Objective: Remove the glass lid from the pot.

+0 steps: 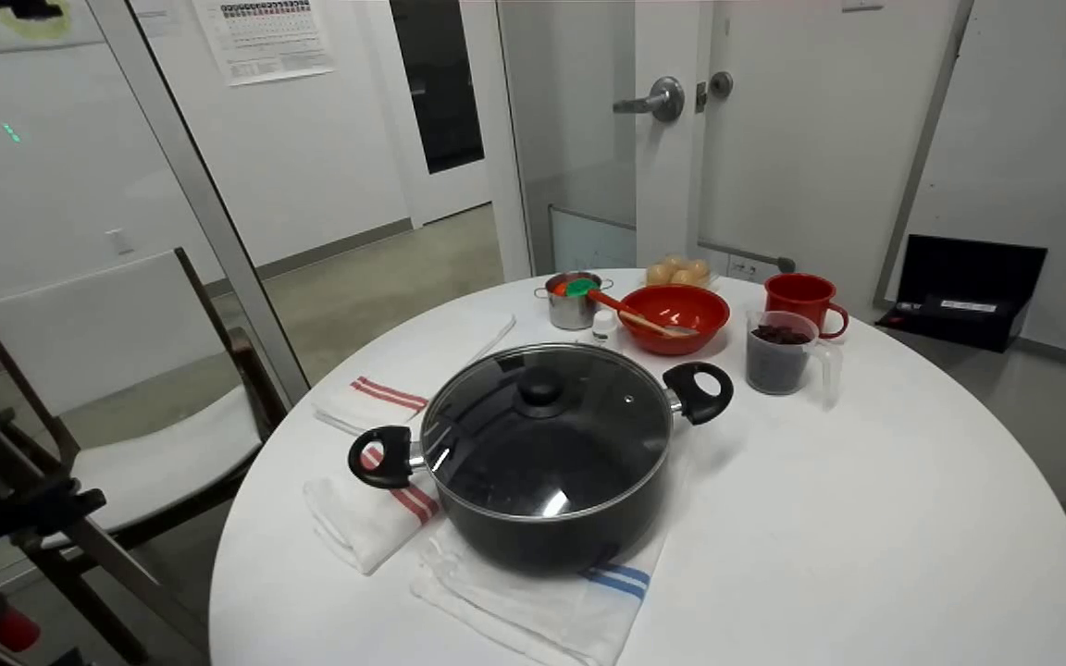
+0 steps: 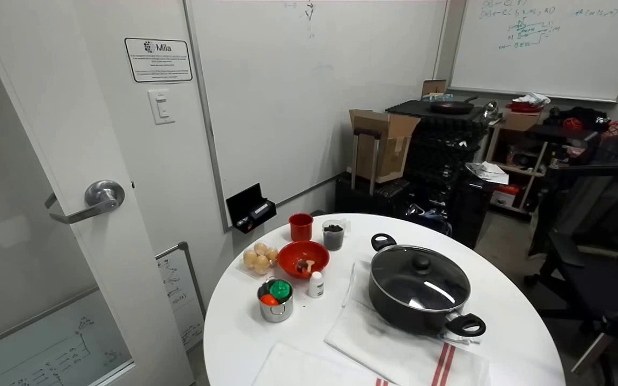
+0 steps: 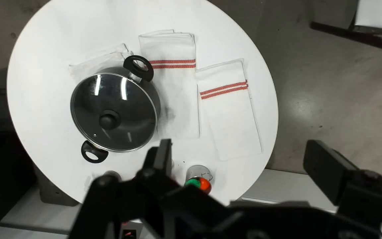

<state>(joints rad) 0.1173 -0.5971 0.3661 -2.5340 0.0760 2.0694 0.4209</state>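
Observation:
The glass lid (image 1: 547,444) lies flat on the wide black pot (image 1: 542,546), its black knob (image 1: 540,386) up. Lid (image 2: 416,284) and pot (image 2: 403,313) also show in an exterior view. The pot stands on folded towels, a black loop handle at each side. In the wrist view the lid (image 3: 128,106) and pot (image 3: 153,91) are left of centre, below the camera. My gripper (image 3: 239,149) is open, its fingers wide apart with nothing between them. It is above the table's edge, off to the pot's side and apart from the lid. It shows in neither exterior view.
White towels (image 3: 177,103) lie beside the pot on the round white table (image 1: 866,536). Near it stand a small steel pot (image 1: 572,313), a white bottle (image 2: 316,285), a red bowl (image 2: 302,252), a red mug (image 1: 801,296), a measuring cup (image 1: 776,361) and eggs (image 2: 260,257).

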